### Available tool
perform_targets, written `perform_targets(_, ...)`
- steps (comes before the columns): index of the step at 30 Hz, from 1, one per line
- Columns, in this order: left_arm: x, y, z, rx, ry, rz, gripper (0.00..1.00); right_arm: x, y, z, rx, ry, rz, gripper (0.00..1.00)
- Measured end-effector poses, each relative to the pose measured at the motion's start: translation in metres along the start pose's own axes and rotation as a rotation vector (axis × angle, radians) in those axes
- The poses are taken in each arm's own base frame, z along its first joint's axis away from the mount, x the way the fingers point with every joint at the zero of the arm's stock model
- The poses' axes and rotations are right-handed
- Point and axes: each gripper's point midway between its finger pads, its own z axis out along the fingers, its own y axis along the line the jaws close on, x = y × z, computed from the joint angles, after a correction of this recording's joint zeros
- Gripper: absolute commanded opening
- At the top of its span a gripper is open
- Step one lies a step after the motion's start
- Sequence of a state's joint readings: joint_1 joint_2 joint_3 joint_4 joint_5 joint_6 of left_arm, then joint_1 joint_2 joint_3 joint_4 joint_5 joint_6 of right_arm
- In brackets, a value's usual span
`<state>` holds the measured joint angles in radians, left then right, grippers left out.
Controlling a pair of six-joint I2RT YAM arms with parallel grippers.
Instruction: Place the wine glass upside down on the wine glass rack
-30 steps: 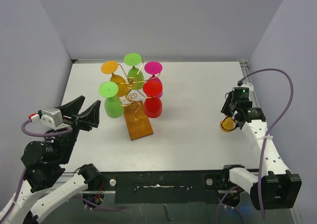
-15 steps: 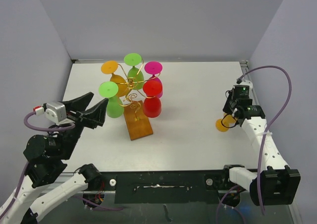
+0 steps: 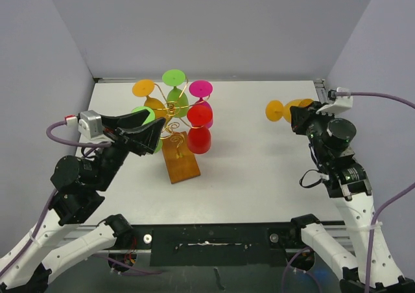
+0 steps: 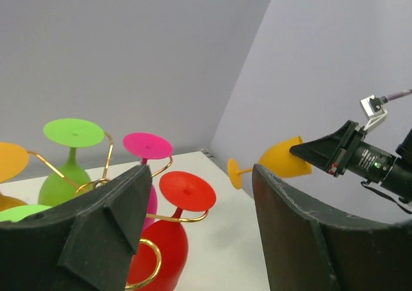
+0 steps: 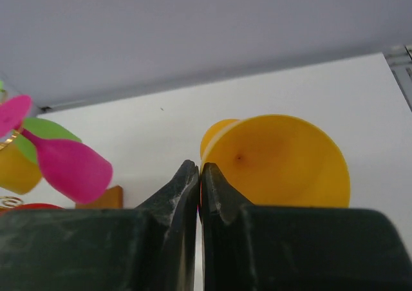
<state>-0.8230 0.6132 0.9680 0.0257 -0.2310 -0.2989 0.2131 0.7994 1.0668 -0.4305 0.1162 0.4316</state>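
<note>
Lifted clear of table (image 3: 259, 170): wine glass (image 3: 292, 105), right gripper (image 5: 200, 178) pinched shut on its bowl; stem horizontal, foot pointing 9 o'clock toward wine glass rack (image 3: 174, 126). Nearer the rack, left gripper (image 4: 199, 194) gapes, empty.

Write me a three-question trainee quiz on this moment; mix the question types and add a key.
1. True or false: the left gripper is holding a glass.
2. The right gripper pinches the orange wine glass by its: A) foot, B) stem, C) bowl rim.
3. Fill in: the held glass lies ____, with its foot towards the wine glass rack.

Key: 1 false, it is open and empty. 2 C. 3 sideways.
</note>
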Motion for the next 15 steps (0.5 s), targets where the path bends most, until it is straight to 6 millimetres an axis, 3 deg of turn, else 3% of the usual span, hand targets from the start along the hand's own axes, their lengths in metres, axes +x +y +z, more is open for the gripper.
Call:
perform_targets(9,-0.021,-0.023,0.028,0.038,-0.065,-0.218,0.61,-0.092,0.054,-0.023,-0.230,-0.351,0.056,0.00)
perform_targets(13,-0.035,-0.038,0.044,0.083,-0.111,-0.310,0.59,-0.118,0.072,-0.035,-0.329,-0.477,0.092,0.00)
perform_targets(15,-0.039,-0.044,0.053,0.102,-0.129,-0.357,0.58,-0.122,0.079,-0.042,-0.385,-0.529,0.117,0.00)
